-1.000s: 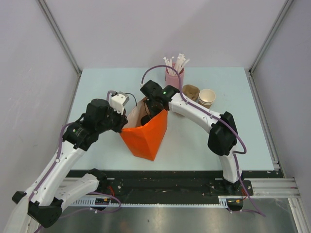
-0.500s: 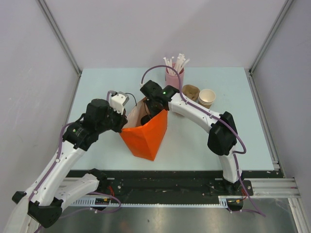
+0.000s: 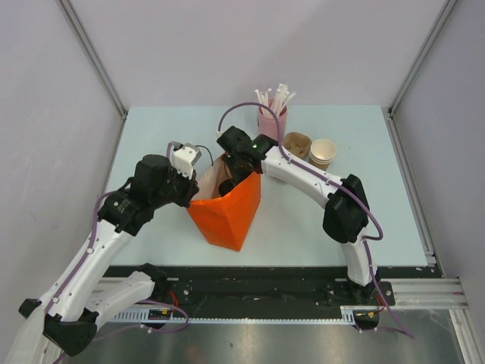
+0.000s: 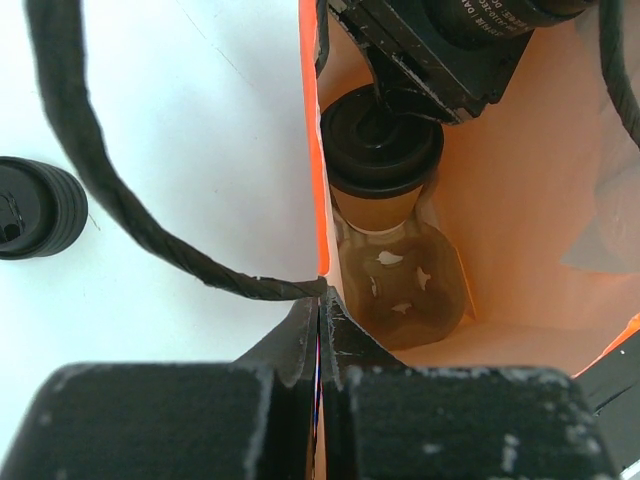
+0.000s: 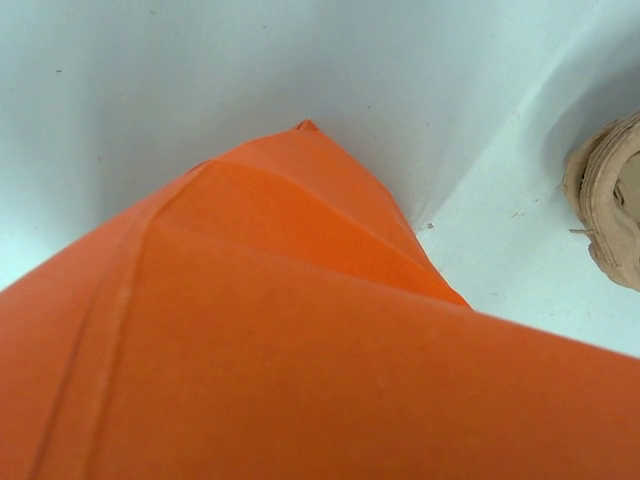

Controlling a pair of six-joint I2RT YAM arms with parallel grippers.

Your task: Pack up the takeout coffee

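**Q:** Grey walls close in a pale blue-green table (image 3: 364, 205), seen from above w/ two white arms bolted at its near edge. What's in the middle?

**A:** Orange paper bag (image 3: 227, 216), standing open, mouth up, nr the table's centre. Both arms reach to it.

**Q:** Where's the coffee?

**A:** Inside the bag. Left wrist view looks down the mouth: takeout coffee (image 4: 380, 150), kraft-brown cup w/ round black lid, sits low, close to the wall that's being pinched. Below it on the bag floor lies a rounded brownish thing w/ pale flecks; can't tell what it is.

**Q:** Who's pinching?

**A:** The left gripper (image 4: 318, 335), at the bag's rim, fingers pressed together w/ the orange paper edge btwn them. A black twisted cord handle (image 4: 250, 287) loops off from that spot.

**Q:** And the other?

**A:** The right gripper (image 3: 235, 173) dips into the bag mouth from the far side, its black body right over the lid. Can't tell if its fingers are spread or closed. Its own camera shows only the bag's outer orange wall, some table and a bit of the pulp cup carrier.

**Q:** Anything else?

**A:** At the far side, right of the bag: pink cup of white straws (image 3: 271, 120), moulded-pulp cup carrier (image 3: 298, 142), stacked paper cups (image 3: 323, 152), side by side
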